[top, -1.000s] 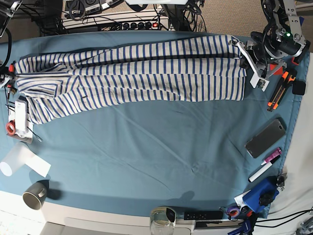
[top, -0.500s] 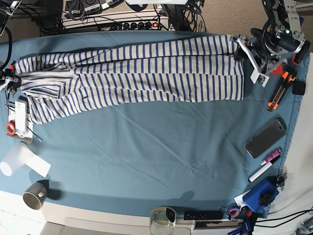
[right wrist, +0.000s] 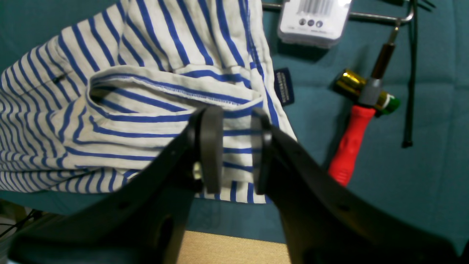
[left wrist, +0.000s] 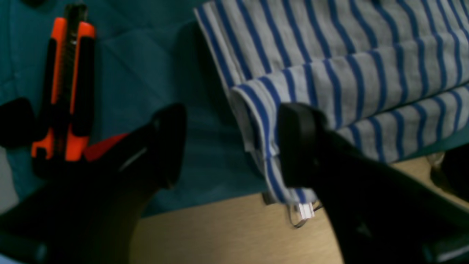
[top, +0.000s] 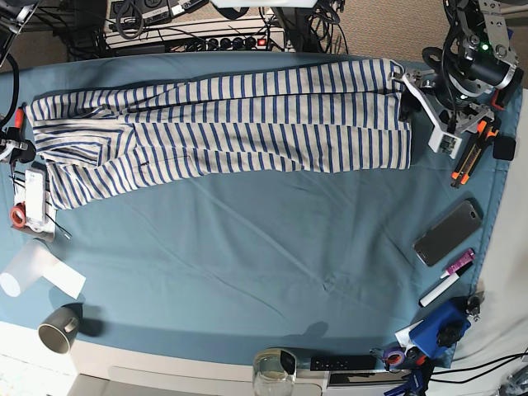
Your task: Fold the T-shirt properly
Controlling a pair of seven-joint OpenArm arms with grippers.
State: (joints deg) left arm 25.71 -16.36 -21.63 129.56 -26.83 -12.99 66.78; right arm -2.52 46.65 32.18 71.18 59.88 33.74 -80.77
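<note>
The striped T-shirt (top: 223, 124) lies folded lengthwise across the far side of the counter (top: 272, 264). A phone (top: 447, 233), markers (top: 446, 278) and a mug (top: 58, 329) sit near the edges.

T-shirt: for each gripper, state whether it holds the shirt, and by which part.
The right gripper is partly open, holding no part of the T-shirt. The left gripper is open, holding nothing.

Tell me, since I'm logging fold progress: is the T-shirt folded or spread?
Partly folded: the T-shirt lies as a long band, its sides doubled lengthwise over the middle.
</note>
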